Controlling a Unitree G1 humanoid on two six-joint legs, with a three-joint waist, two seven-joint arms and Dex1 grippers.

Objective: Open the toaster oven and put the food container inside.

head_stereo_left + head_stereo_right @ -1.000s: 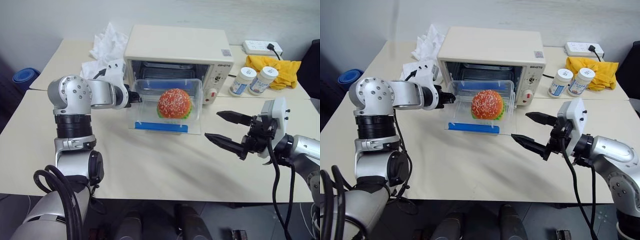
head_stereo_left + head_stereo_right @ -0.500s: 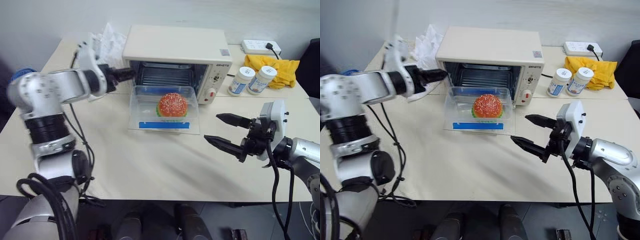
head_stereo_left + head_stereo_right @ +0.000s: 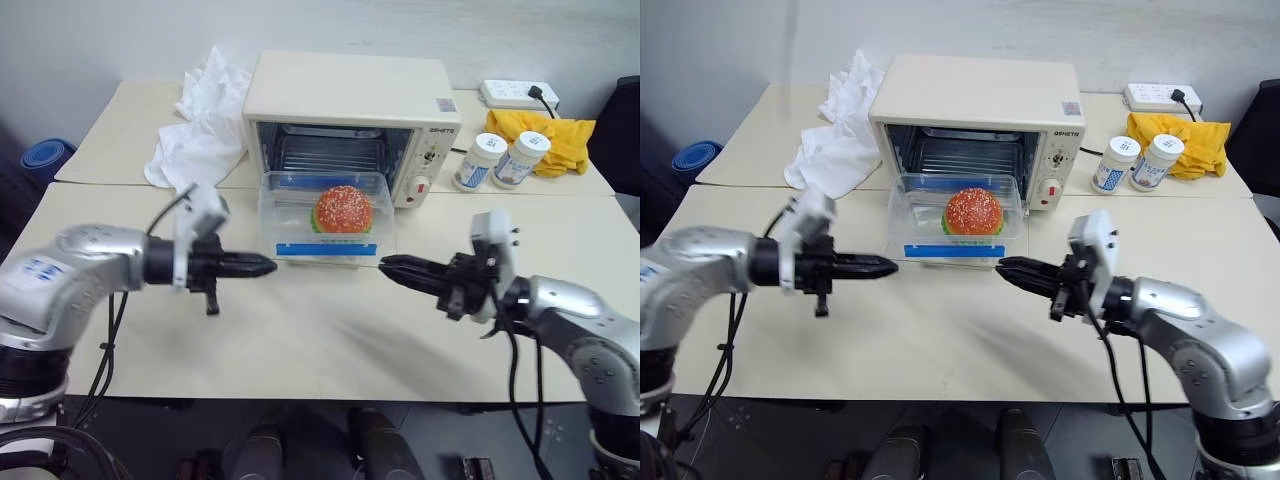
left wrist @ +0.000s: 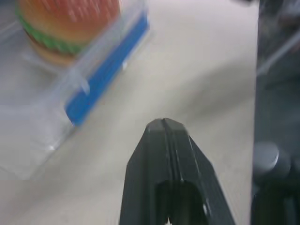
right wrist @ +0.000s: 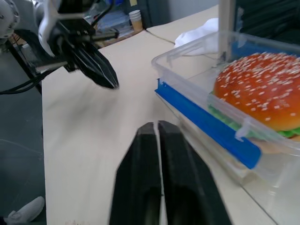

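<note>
The cream-white toaster oven [image 3: 350,95] stands at the back of the table with its door down and the wire rack showing. The clear food container [image 3: 325,215], with a blue clip strip and a sesame burger [image 3: 343,208] inside, lies flat at the oven's mouth, apparently on the lowered glass door. My left gripper [image 3: 268,265] is shut and empty, pointing right, just off the container's front left corner. My right gripper [image 3: 385,265] is also shut and empty, pointing left, off the front right corner. The wrist views show the container [image 4: 70,79] [image 5: 234,108] close ahead of each gripper.
A white cloth [image 3: 205,120] lies left of the oven. Two white jars [image 3: 485,160] stand to its right, with a yellow cloth [image 3: 550,135] and a power strip [image 3: 518,93] behind them. A table seam runs left of the oven.
The left gripper let go of the raised container, which now lies flat, then drew back and shut. The right gripper moved left and shut.
</note>
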